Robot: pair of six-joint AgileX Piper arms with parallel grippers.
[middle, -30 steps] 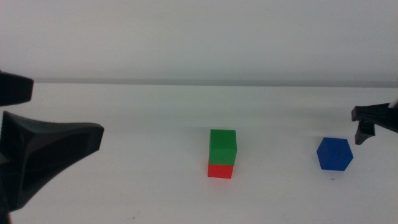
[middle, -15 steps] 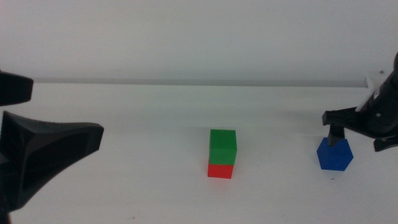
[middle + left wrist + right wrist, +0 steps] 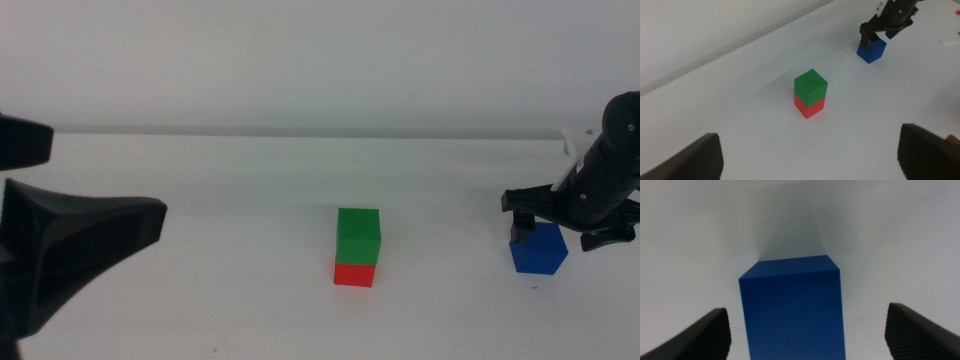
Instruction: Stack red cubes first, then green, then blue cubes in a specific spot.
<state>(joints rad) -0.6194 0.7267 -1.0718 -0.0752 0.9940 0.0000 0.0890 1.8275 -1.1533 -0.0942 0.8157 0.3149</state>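
Right tool (image 3: 563,222), jaws spread, is poised over the blue cube (image 3: 538,249); rigid, light, best pinched across opposite flat faces.

Cubes counted: three, same size.
Red cube (image 3: 354,275): one, under green.
Green cube (image 3: 358,236): one, atop red.
Blue cube (image 3: 538,249): one, sat between right gripper (image 3: 570,219) fingers, jaws spread wide.
Grippers: two. Left gripper (image 3: 810,155) jaws stood wide apart, well clear of red-green stack.
Tabletop (image 3: 220,300): one, white.
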